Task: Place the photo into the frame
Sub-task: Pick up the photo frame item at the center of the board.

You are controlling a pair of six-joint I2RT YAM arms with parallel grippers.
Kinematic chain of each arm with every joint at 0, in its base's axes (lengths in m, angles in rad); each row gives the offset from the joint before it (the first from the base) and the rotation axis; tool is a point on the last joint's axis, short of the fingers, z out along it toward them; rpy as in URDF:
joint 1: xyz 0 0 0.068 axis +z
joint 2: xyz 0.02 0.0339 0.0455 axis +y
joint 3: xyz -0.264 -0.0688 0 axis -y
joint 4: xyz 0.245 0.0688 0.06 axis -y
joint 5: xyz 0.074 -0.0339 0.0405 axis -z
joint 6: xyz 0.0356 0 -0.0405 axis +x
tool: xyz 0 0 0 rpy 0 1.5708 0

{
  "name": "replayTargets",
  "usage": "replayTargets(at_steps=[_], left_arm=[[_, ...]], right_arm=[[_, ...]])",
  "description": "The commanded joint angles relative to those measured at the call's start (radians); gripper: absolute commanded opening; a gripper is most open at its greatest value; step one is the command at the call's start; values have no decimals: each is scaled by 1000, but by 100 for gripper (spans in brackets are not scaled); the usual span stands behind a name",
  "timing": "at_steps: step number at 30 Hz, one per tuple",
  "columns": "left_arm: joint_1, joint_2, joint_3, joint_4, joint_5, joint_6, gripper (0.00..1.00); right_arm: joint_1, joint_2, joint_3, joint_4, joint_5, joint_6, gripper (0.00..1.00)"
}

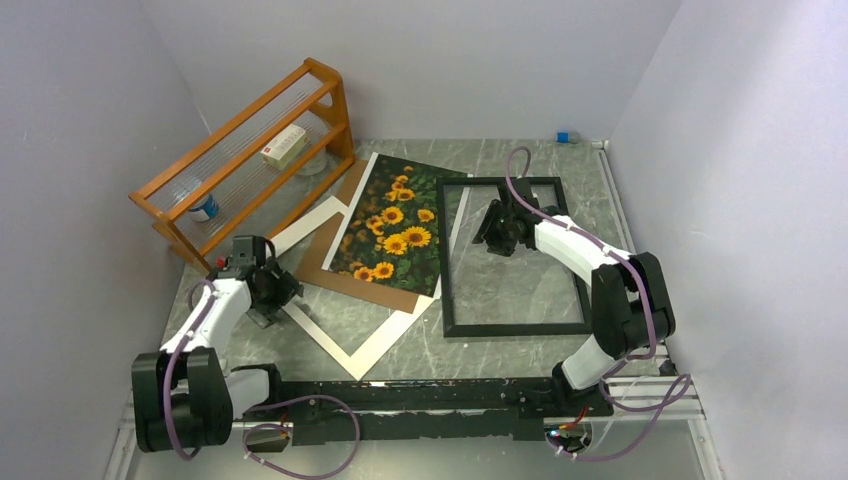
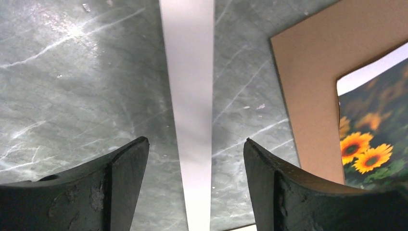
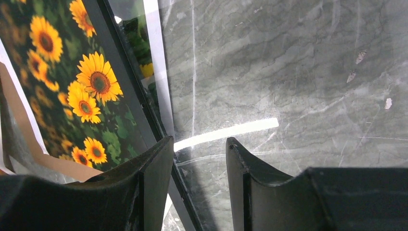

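Note:
The photo [image 1: 395,225], a sunflower print, lies face up on a brown backing board [image 1: 332,240] left of centre. Its right edge overlaps the left border of the black frame [image 1: 515,328], which lies flat on the table. My right gripper [image 1: 495,230] hovers over the frame's upper left part. In the right wrist view it [image 3: 199,140] is open, with the frame's left border [image 3: 115,62] running under the gap and the photo [image 3: 86,86] beside it. My left gripper [image 2: 196,142] is open wide over a strip of the white mat [image 2: 190,72], holding nothing.
An orange wooden rack [image 1: 250,150] stands at the back left with a small box [image 1: 283,147] and a bottle [image 1: 200,205] in it. The white mat [image 1: 350,345] lies askew under the board. A small blue object [image 1: 563,137] sits at the back wall.

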Motion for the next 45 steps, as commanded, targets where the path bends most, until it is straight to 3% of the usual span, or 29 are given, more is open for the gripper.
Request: replayTargets(at_steps=[1,11,16,21,23,25,27,32,35,40,45], left_arm=[[32,-61,-85,103,-7,-24,76],[124,-163,-297,533,284,-120,64],[134,-192,-290,522,305,-134,46],[161,-261,-242,401,301,-126,33],[167,-284,-229,373,302,-122,36],[178,-304,-232,393,339,-123,56],[184,-305,-241,429,387,-138,66],[201,-272,-255,498,492,-173,68],[210,-261,-257,512,497,-177,60],[213,-268,-235,473,487,-152,37],[213,-273,-180,330,480,-68,15]], right_arm=[[2,5,35,-6,8,-24,48],[2,-4,57,-39,7,-56,48],[2,-24,54,-52,21,-63,48],[2,-39,55,-64,24,-65,48],[3,-43,52,-65,21,-67,48],[3,-42,56,-73,18,-72,48],[2,-41,59,-77,18,-76,48],[2,-32,68,-82,14,-87,48],[2,-30,70,-83,12,-90,48],[2,-31,68,-83,12,-94,48],[2,-33,87,-100,19,-110,48]])
